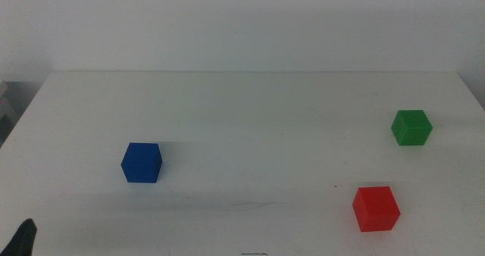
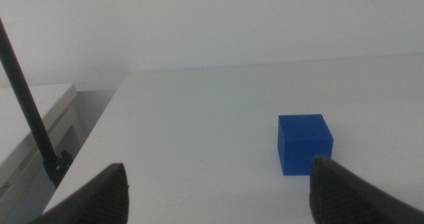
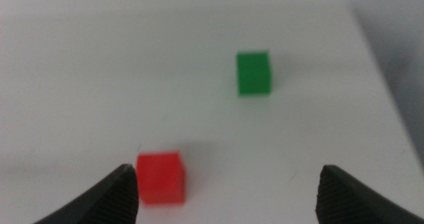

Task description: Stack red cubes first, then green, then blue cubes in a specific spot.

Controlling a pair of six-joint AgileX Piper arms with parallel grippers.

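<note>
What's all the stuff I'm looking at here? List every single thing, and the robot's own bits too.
red cube: one, bright red, near the table's front right, alone.
green cube: one, green, right side, farther back than the red one, apart from it.
blue cube: one, dark blue, left half of the table, alone.
table: one, white, smooth, under all three cubes.
side cabinet: one, pale, beyond the table's left edge.
black rod: one, thin, standing by that cabinet.
left claw: one, dark, open, low at the front left, facing the blue cube.
right claw: one, dark, open, facing the red cube, out of the middle view.
</note>
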